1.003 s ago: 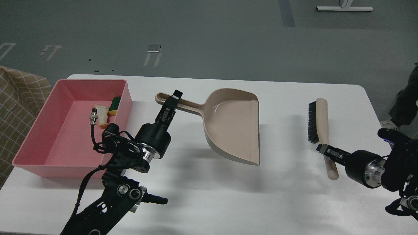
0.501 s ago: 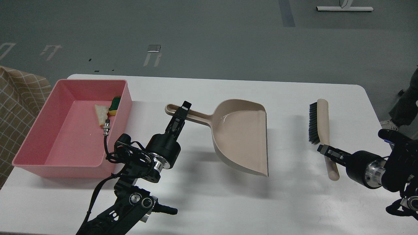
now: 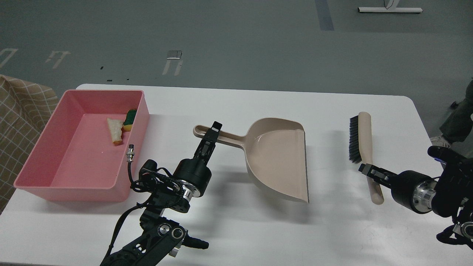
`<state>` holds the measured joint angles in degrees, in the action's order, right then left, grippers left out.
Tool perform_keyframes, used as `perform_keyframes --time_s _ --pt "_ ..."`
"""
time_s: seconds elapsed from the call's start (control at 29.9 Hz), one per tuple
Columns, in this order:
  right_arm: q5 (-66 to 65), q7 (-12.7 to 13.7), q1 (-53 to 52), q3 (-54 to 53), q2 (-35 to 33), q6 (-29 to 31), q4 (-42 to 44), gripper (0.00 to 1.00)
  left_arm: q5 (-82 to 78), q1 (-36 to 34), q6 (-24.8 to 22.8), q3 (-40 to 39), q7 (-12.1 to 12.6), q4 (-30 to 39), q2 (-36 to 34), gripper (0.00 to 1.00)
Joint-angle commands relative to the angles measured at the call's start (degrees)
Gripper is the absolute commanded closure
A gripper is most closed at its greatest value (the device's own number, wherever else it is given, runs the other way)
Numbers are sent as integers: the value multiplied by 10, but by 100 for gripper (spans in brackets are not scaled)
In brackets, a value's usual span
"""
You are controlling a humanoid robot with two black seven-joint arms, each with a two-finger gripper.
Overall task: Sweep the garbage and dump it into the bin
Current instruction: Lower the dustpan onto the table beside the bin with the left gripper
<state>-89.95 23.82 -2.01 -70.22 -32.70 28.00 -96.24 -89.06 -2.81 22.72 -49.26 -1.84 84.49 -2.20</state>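
Observation:
The pink bin stands at the table's left. In it lie the white bread piece with brown crust and the yellow sponge chunk, near the far right corner. My left gripper is shut on the handle of the beige dustpan, which is empty and held tilted just above the table's middle. My right gripper is shut on the handle of the beige brush with black bristles at the right.
The white table has its front edge near me and its right edge past the brush. A checked cloth lies off the table's left side. A person's leg shows at the far right.
My left arm has carried the dustpan to the right, away from the bin, and lower toward the table. The right arm and brush have hardly moved.

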Motion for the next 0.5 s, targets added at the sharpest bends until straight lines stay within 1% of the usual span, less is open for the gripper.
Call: perform_keyframes --time_s 0.0,0.03,0.1,0.17,0.47 --pt "0 0 1 -1 0 0 0 80 6 0 6 0 -3 -8 0 96" --pt "0 0 2 0 0 0 0 80 6 0 6 0 -5 -11 0 96" --pt "0 0 2 0 0 0 0 80 5 1 6 1 -21 -15 -2 95" --pt "0 0 2 -1 0 0 0 80 5 2 7 7 -25 -16 -3 95" --pt "1 0 -2 -1 1 0 0 80 5 1 18 16 -27 -35 -3 94"
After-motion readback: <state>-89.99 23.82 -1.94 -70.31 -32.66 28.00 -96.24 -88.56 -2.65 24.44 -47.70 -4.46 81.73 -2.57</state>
